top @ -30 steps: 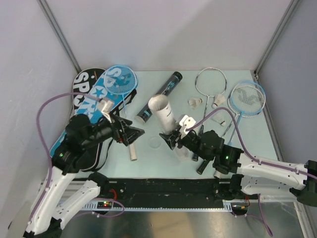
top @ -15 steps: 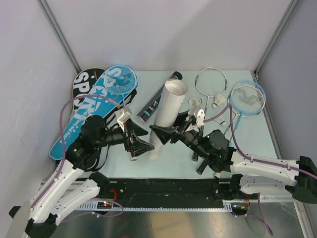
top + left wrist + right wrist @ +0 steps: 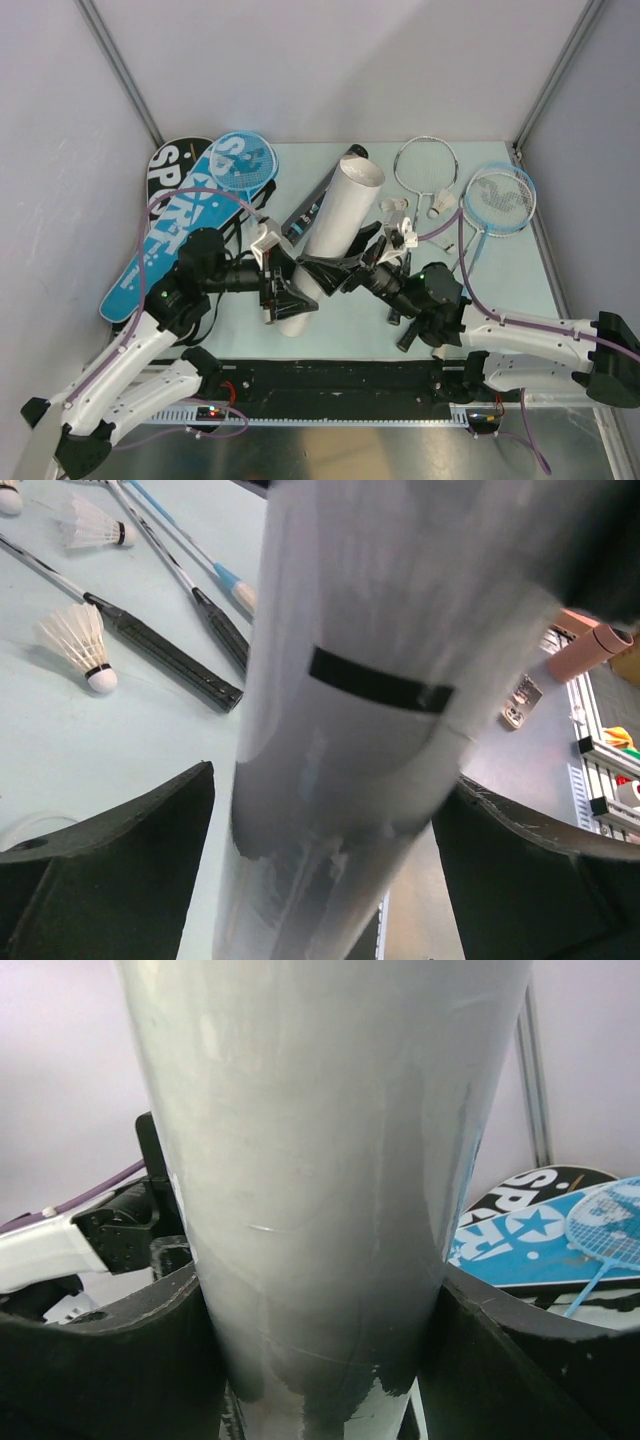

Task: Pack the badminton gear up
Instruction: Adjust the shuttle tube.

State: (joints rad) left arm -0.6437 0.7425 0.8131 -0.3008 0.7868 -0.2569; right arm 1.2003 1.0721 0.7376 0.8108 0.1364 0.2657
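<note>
Top external is showing me the white tube [image 3: 338,220] tipped up steeply now, its open mouth aimed toward the back wall. A second ago it was sitting low in front of the right gripper [image 3: 332,270] with the mouth facing the camera. The right gripper is pinching the tube about halfway along, and right wrist is showing both fingers pressed flat against its sides. The left gripper [image 3: 293,292], which was hanging well off to the left, is now straddling the tube's lower end. Left wrist is showing its jaws spread either side, with a sliver of table [image 3: 60,760] visible past one finger, so I am judging it not yet clamped. I am reading this as a two-handed hold being set up before loading the shuttlecocks [image 3: 398,205], which are lying loose near the racket handles. I am not seeing inside the tube from any view. Its bottom end is showing just below the left gripper, and the black tube [image 3: 352,153] is only partly covered by the white one.
</note>
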